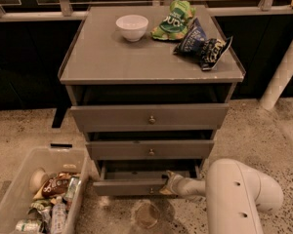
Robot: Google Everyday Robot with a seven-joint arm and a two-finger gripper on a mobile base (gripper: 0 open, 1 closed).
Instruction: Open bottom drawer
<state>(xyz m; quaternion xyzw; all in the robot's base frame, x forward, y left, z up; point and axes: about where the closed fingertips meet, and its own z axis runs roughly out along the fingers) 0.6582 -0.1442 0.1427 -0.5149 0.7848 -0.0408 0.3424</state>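
The grey cabinet has three drawers. The bottom drawer (127,187) has the lowest and narrowest front and stands pulled out a little, with a dark gap and some of its tray showing behind it. Its small round knob (151,190) is at the front's middle. My gripper (169,183) sits at the right part of this front, at its top edge, just right of and above the knob. My white arm (234,194) comes in from the lower right.
The middle drawer (149,149) and top drawer (149,117) stand slightly out. On the cabinet top are a white bowl (132,27), a green chip bag (173,19) and a blue bag (202,45). A clear bin (10,189) of items stands on the floor at left; a white post (283,72) at right.
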